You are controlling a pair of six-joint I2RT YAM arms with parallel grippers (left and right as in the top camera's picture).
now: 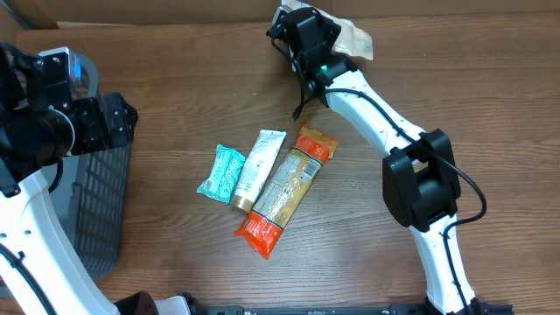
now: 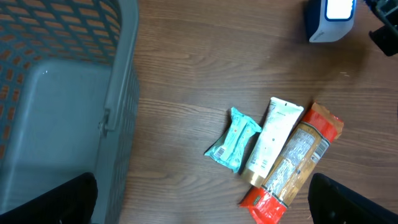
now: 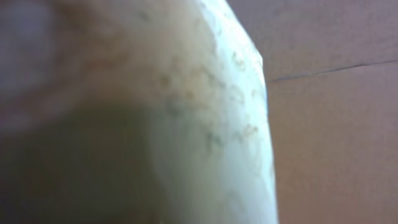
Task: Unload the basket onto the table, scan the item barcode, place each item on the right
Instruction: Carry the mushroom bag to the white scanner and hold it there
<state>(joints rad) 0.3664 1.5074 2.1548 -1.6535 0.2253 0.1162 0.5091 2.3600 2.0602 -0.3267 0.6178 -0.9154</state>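
Wood table (image 1: 175, 105): brown grain all over, and we've got both arms working above it.
pale packet (image 1: 357, 41): that's our item, cream-coloured, at the far side, right of centre, poking out to the right of the right gripper (image 1: 332, 37). In the right wrist view it fills about the left two thirds of the frame as a blurry cream blob, so we can't read any barcode.
right gripper: jaws together, pinched on the pale packet as far as we can make out. The fingers themselves are hidden.
basket (image 1: 96, 201): grey mesh, at the left edge of the table.
left gripper (image 2: 199, 208): jaws spread wide apart with nothing between them, over at the left by the basket's far end.
lit device (image 2: 329, 18): blue and white with a glowing panel, far right in the left wrist view, well apart from the row of items.
teal packet (image 1: 221, 172): leftmost of three in the middle of the table, touching the white tube (image 1: 259, 168).
white tube: gold cap at the near end, lying between the teal packet and the orange pouch (image 1: 284, 191).
orange pouch: long with a tan middle panel, right up against the white tube. All three slant with their far ends to the right.
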